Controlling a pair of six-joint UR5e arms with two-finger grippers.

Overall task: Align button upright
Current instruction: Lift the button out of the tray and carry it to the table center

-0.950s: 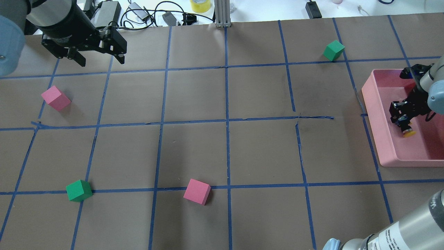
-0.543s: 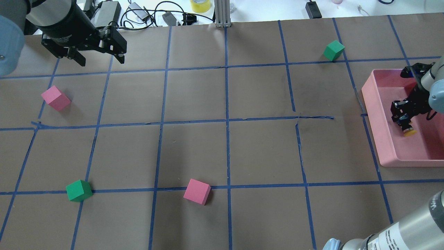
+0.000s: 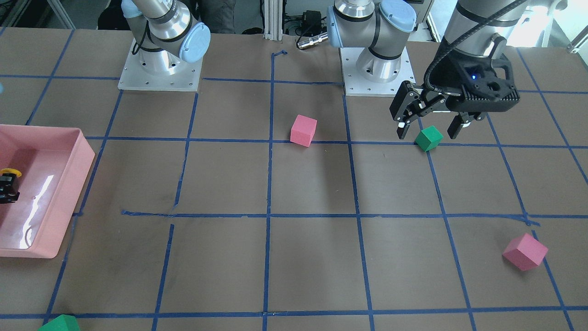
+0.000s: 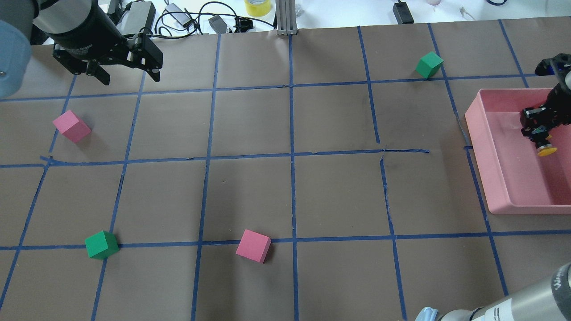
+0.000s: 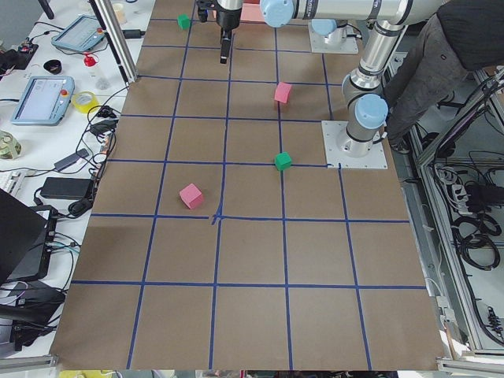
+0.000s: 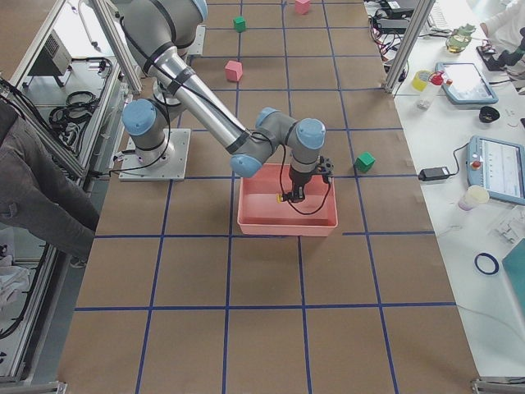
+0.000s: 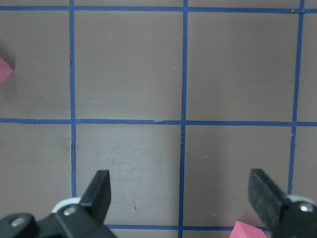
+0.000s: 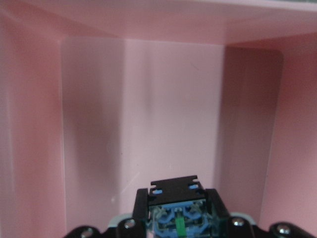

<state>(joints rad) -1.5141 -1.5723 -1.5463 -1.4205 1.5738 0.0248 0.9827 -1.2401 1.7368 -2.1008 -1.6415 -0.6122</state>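
Note:
The button, with its yellow cap (image 4: pixel 546 150) and black body, is held in my right gripper (image 4: pixel 537 133) inside the pink tray (image 4: pixel 479 133). The cap sticks out past the fingertips, toward the robot's side. It also shows at the left edge of the front view (image 3: pixel 10 173). In the right wrist view the button's black and blue terminal end (image 8: pixel 177 203) sits between the fingers, with the tray floor beyond. My left gripper (image 4: pixel 127 76) is open and empty above the table's far left; its fingers (image 7: pixel 99 191) stand wide apart over bare paper.
Two pink cubes (image 4: pixel 71 126) (image 4: pixel 253 245) and two green cubes (image 4: pixel 101 244) (image 4: pixel 429 64) lie on the brown paper with blue tape lines. Cables and a yellow tape roll (image 4: pixel 257 6) lie beyond the far edge. A person (image 5: pixel 465 47) stands by the robot's base.
My right gripper has moved up, carrying the button with it. The left arm has not moved.

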